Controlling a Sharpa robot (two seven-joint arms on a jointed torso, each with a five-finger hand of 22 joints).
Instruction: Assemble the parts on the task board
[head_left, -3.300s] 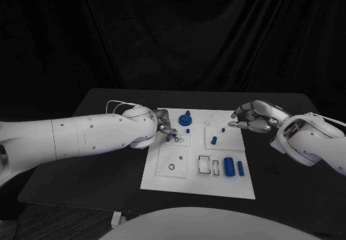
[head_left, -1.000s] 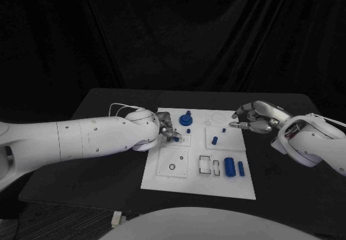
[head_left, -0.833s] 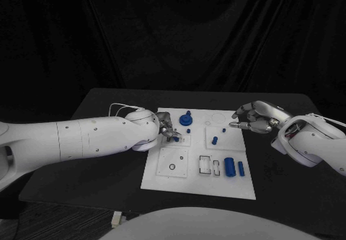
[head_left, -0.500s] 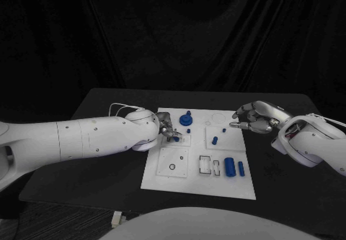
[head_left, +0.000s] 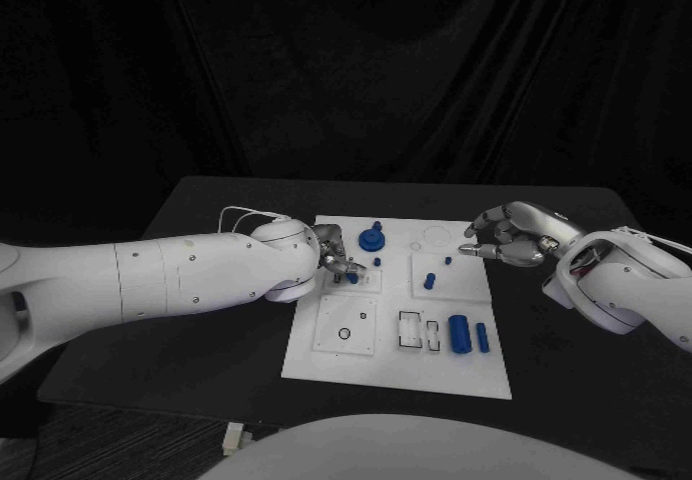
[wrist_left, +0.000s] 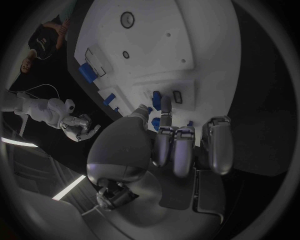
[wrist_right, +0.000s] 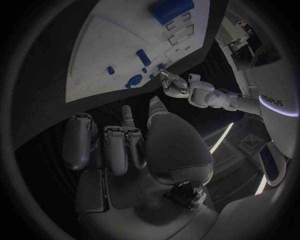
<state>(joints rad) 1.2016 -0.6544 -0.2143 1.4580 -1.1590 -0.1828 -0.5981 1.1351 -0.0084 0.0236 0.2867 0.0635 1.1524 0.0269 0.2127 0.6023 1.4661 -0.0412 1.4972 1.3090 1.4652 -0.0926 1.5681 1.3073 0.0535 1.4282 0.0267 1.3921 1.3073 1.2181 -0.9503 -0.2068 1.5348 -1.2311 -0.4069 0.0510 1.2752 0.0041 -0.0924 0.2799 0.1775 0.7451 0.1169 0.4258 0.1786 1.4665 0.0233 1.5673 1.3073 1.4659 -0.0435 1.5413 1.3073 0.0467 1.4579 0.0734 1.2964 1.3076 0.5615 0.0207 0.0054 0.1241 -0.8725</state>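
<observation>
Nothing moves: left robot hand (head_left: 330, 259) keeps pinching a small blue part (head_left: 352, 279) at its fingertips, right robot hand (head_left: 508, 236) stays curled, empty.

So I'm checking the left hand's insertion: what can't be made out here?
- Head view: the left hand covers the slot under its fingers.
- Left wrist view: whether the small blue piece is seated; fingers hide its base.
- Right hand: no doubt there, it's empty.
</observation>
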